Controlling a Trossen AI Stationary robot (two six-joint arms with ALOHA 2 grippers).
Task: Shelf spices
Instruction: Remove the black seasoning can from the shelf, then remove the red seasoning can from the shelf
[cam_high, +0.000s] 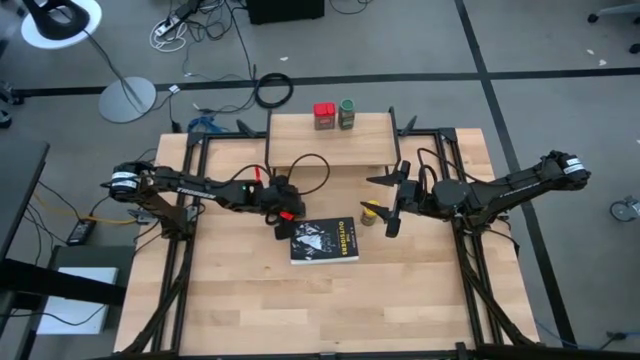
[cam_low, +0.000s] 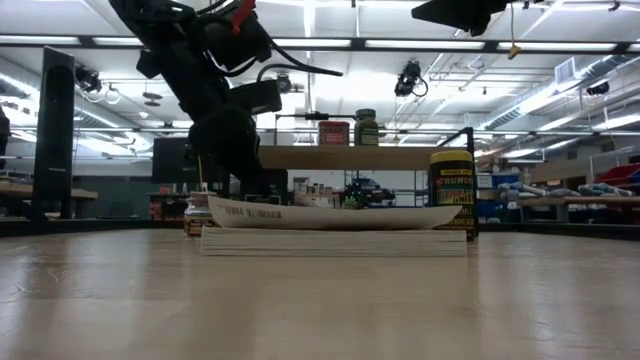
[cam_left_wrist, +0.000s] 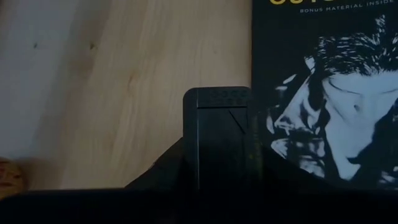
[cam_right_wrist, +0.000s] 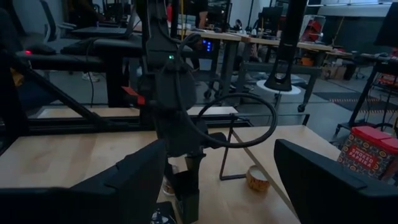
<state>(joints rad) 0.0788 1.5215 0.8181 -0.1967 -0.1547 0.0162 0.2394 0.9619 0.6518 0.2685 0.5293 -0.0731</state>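
Two tins sat on the shelf (cam_high: 330, 140); beside the book (cam_high: 325, 241), the left gripper (cam_high: 281, 226), fingers unreadable, risked snagging its cover, while the right gripper (cam_high: 390, 203) gaped.

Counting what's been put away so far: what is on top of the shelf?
Two containers stand on the shelf: a red tin and a green-topped jar beside it. Nothing else shows on the plank; under it, the high view sees nothing.

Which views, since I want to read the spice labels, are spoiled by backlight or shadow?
Low view: ceiling lights behind turn the left arm into a silhouette, though the yellow-topped jar stays lit. Left wrist view: near-black foreground, but the book is well lit. High view: even light on the red tin and green-topped jar.
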